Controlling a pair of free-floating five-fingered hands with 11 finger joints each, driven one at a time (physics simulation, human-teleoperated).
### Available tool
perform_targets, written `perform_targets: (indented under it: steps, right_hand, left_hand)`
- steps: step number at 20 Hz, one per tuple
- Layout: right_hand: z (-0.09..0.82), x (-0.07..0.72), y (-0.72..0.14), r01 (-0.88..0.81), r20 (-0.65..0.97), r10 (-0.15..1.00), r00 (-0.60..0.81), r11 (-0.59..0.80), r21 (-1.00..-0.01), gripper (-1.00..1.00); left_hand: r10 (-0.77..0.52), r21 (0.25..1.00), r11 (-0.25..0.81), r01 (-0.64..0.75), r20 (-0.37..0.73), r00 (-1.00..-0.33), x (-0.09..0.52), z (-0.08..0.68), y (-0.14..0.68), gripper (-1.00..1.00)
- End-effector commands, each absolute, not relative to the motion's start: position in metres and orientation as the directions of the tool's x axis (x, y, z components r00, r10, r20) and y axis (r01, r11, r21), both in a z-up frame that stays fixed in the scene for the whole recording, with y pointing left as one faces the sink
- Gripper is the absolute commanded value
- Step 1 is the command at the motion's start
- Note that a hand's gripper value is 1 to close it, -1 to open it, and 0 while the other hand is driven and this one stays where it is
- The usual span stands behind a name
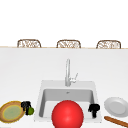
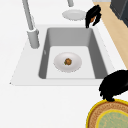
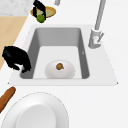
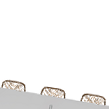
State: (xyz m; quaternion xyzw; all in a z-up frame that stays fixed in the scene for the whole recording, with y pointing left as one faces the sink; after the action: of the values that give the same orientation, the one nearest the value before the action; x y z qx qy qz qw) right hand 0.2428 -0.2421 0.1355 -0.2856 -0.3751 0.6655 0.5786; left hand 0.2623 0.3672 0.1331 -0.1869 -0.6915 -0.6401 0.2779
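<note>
Just right of the yellow plate (image 1: 11,113), the left hand (image 1: 25,106) curls around a lime (image 1: 30,110), held low beside its fingers. Farther right, past the sink (image 1: 40,100), the right hand (image 1: 94,109) hangs curled, empty.

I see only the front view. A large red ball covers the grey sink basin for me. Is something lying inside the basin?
Observer: Yes. The left side view shows a round white dish on the floor of the sink, with a small brown lump at its middle.
Operator: In my view the left hand is beside a small green fruit. Does it grip it?
Observer: It seems so. In the right side view the left hand has fingers down on either side of the small round green fruit, next to the yellow-rimmed woven plate.
</note>
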Motion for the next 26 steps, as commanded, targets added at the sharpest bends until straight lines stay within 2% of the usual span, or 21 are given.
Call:
perform_targets:
  steps: [1,10,23,26]
  right_hand:
    - [0.135,0.243,-0.242,-0.556,0.054,0.984,-0.167,-0.049,-0.83,0.0]
    - [0.135,0.243,-0.242,-0.556,0.054,0.984,-0.167,-0.049,-0.83,0.0]
    - [0.135,0.243,-0.242,-0.556,0.054,0.984,-0.167,-0.049,-0.83,0.0]
    - [0.135,0.243,-0.242,-0.556,0.054,0.984,-0.167,-0.049,-0.83,0.0]
  left_hand:
    - [-0.091,0.77,0.118,0.627,0.637,-0.766,0.262,0.126,0.367,1.0]
    - [-0.11,0.796,0.129,0.591,0.604,-0.789,0.277,0.162,0.369,1.0]
    - [-0.117,0.821,0.123,0.557,0.57,-0.814,0.276,0.24,0.327,1.0]
    - [-0.139,0.807,0.115,0.579,0.591,-0.795,0.285,0.249,0.314,1.0]
